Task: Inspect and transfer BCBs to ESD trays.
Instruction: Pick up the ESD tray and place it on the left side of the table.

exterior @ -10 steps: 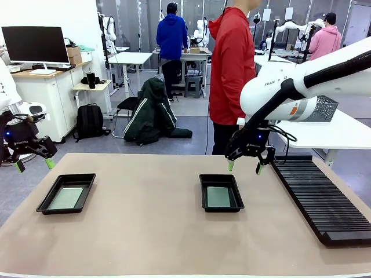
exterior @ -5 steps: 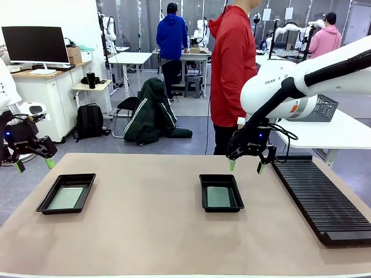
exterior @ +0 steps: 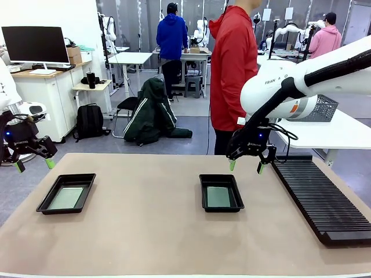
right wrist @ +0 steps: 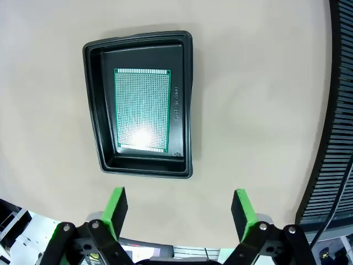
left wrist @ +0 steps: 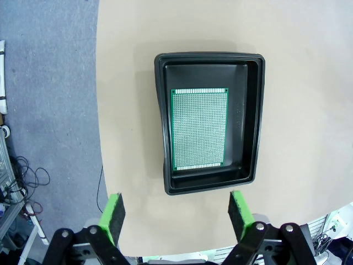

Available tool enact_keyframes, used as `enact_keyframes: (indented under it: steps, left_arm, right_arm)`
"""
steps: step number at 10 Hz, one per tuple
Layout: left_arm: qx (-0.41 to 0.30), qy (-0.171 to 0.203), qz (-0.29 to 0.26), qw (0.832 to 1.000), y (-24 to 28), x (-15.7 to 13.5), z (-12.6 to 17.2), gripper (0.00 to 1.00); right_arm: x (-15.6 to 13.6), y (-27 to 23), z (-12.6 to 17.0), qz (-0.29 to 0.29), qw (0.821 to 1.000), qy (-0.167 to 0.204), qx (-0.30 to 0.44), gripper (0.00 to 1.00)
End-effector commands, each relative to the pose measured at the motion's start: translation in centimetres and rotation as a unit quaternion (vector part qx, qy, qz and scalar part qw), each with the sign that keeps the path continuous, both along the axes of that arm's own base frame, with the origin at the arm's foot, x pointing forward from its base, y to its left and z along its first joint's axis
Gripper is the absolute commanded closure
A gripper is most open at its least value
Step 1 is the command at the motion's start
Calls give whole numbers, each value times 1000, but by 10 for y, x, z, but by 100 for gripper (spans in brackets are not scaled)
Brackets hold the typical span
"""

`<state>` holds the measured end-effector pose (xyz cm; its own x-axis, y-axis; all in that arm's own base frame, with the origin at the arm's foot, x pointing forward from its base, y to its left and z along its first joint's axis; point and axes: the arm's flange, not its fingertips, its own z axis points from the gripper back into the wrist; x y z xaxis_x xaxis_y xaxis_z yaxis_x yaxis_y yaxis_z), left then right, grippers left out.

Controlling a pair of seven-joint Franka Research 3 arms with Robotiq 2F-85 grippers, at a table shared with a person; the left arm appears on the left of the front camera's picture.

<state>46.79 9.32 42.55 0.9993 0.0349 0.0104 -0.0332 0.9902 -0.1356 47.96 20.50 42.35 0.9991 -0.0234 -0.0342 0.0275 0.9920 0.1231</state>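
Both claws (exterior: 246,167) (exterior: 33,164) raised, spread.

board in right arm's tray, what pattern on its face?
Green circuit board: fine dot grid, clearest in right wrist view.

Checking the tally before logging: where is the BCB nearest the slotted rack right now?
In the front view that BCB lies flat inside the ESD tray right of the table's middle, left of the slotted rack, below the open right gripper.
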Motion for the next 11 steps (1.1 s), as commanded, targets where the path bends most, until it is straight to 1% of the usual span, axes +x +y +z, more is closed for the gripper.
enact_keyframes:
  steps: [1, 11]
  left_arm:
    - [1, -2, -2, 1000, 1, 0, -1, 0]
    - [1, -2, -2, 1000, 1, 0, -1, 0]
  right_arm:
    - [-1, 1, -1, 1, 1000, -1, 1, 0]
    - [-1, 1, -1, 1, 1000, -1, 1, 0]
